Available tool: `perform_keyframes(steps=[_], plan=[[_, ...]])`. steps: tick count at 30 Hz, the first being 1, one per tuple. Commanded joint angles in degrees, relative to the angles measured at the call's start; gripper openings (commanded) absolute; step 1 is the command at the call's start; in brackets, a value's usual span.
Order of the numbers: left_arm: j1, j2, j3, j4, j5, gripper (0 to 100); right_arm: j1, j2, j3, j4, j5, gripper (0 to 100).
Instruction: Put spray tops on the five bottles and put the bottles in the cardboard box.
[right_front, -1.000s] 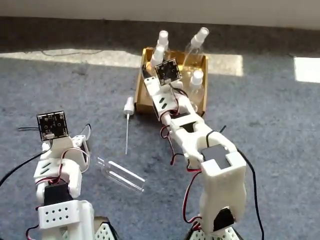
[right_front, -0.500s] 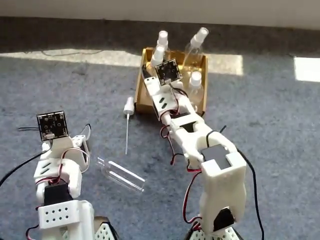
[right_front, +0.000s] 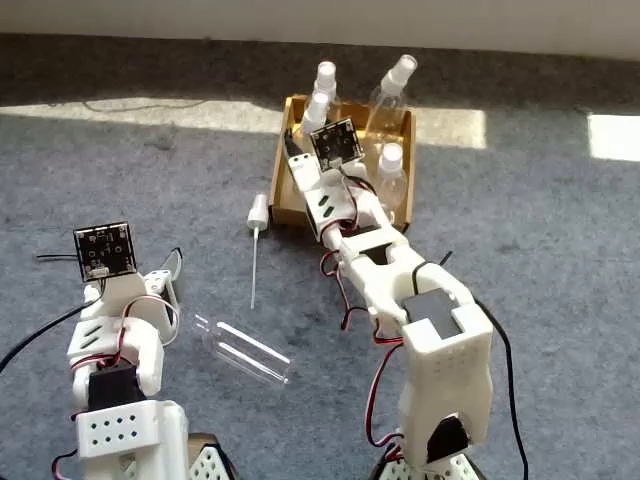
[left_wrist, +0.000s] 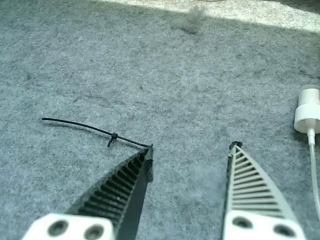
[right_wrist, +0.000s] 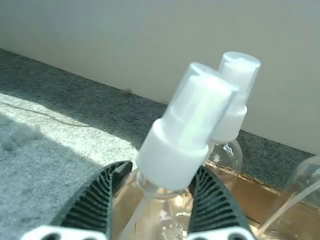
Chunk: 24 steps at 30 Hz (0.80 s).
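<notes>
The cardboard box (right_front: 408, 124) stands at the back of the carpet with several capped bottles in it. My right gripper (right_front: 299, 143) is over the box's left part, shut on a clear bottle with a white spray top (right_wrist: 187, 131) (right_front: 317, 106); its fingers (right_wrist: 102, 197) press the bottle just below the neck. A second capped bottle (right_wrist: 235, 95) stands right behind it. An uncapped clear bottle (right_front: 243, 348) lies on the carpet between the arms. A loose spray top (right_front: 258, 212) (left_wrist: 307, 110) with its long tube lies left of the box. My left gripper (left_wrist: 191, 146) (right_front: 166, 297) hangs open over bare carpet.
A black cable tie (left_wrist: 95, 131) lies on the grey carpet ahead of the left gripper. A pale wall (right_wrist: 150, 40) runs behind the box. Two more capped bottles (right_front: 399, 76) (right_front: 391, 166) occupy the box's right side.
</notes>
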Motion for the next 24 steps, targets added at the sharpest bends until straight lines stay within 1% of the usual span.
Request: perform_keyframes(steps=[1,8,16,18,21,24], plan=[[-0.40,-0.75,-0.31,-1.23,-0.44,23,-0.75,-0.92,-2.33,0.13,-0.18,1.0],[-0.40,-0.75,-0.31,-1.23,-0.44,23,-0.75,-1.10,-2.24,0.13,-0.18,1.1],[-0.40,-0.75,-0.31,-1.23,-0.44,23,-0.66,-6.29,-1.98,0.31,-0.18,1.2],[-0.40,-0.75,-0.31,-1.23,-0.44,23,-0.66,-6.29,-1.98,0.57,-0.18,3.5],[-0.40,-0.75,-0.31,-1.23,-0.44,23,-0.75,-6.37,-1.80,3.30,-0.18,9.9],[-0.40,-0.75,-0.31,-1.23,-0.44,23,-0.75,-6.37,-1.80,3.47,-0.18,11.5]])
